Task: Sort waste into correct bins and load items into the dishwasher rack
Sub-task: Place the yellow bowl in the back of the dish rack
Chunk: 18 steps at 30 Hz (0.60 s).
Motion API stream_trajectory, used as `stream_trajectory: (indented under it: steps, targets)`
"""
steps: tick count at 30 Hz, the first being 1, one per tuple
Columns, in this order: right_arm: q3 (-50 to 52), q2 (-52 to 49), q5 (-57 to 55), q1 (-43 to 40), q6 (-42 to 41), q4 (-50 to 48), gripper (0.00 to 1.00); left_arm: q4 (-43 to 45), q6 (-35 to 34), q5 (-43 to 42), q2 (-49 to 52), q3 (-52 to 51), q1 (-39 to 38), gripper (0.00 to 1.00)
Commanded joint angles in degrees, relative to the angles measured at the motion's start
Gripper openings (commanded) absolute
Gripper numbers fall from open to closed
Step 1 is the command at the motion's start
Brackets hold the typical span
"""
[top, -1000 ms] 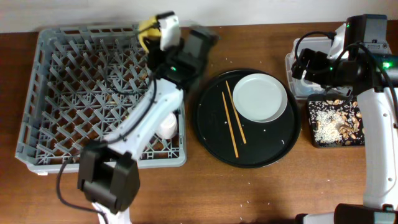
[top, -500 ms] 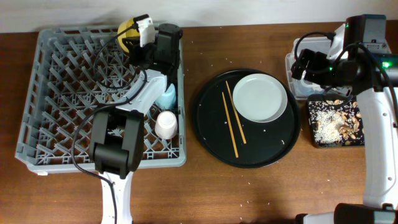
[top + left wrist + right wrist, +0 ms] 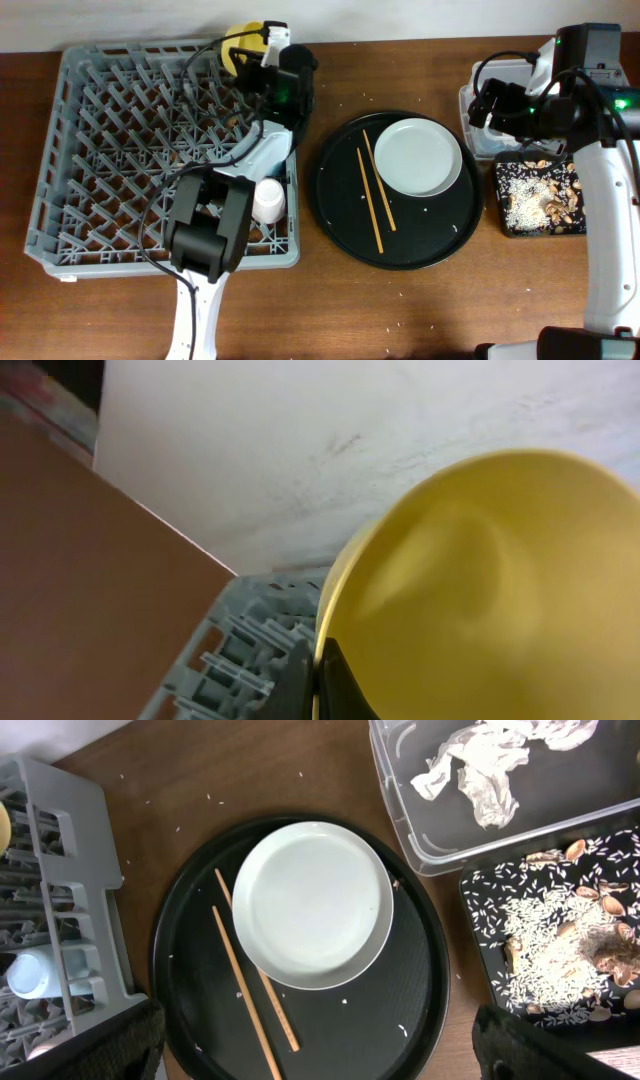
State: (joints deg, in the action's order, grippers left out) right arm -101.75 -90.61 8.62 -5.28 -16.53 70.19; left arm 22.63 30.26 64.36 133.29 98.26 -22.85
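The yellow bowl (image 3: 480,590) is gripped by the left end effector (image 3: 318,675) at the dishwasher rack's (image 3: 120,150) rear edge; the right end effector (image 3: 325,1045) is held spread wide.

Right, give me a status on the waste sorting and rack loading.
Done: napkins lie in the clear tub, rice and scraps in the flat black tray, and a pinkish-white cup sits in the rack. In hand: the left gripper holds the yellow bowl at the rack's far edge. Left: the grey plate and two chopsticks on the round tray.
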Motion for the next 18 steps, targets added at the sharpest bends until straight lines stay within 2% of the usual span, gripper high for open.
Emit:
stream_trajectory:
  steps: [1,3,6,8,10,14,16,17,18]
  targets:
    - [0.31,0.07,-0.28,-0.33,-0.46,-0.13,0.99,-2.6,5.75,-0.83,1.49,0.37,-3.54,0.04]
    - [0.31,0.07,-0.28,-0.33,-0.46,-0.15,0.99,-7.17,9.07,-0.15,1.49,0.37,-4.26,0.04]
    - [0.31,0.07,-0.28,-0.33,-0.46,-0.13,0.99,-14.29,9.05,1.14,1.49,0.37,-4.26,0.04]
    - [0.31,0.07,-0.28,-0.33,-0.46,-0.13,0.98,-14.05,9.05,2.97,1.49,0.37,-4.09,0.04]
    - [0.31,0.07,-0.28,-0.33,-0.46,-0.13,0.99,-14.4,9.05,10.1,1.49,0.37,-3.32,0.03]
    - [0.31,0.07,-0.28,-0.33,-0.46,-0.13,0.98,-15.54,8.31,15.5,1.49,0.37,-4.37,0.04]
    - [0.31,0.07,-0.28,-0.33,-0.48,-0.13,0.98,-18.14,1.92,15.34,1.49,0.35,-4.79,0.04]
    - [0.31,0.07,-0.28,-0.33,-0.46,-0.13,0.98,-20.85,-1.25,14.32,1.49,0.35,-5.35,0.08]
    - [0.31,0.07,-0.28,-0.33,-0.46,-0.13,0.99,-25.38,-4.2,10.62,1.49,0.35,-6.6,0.18]
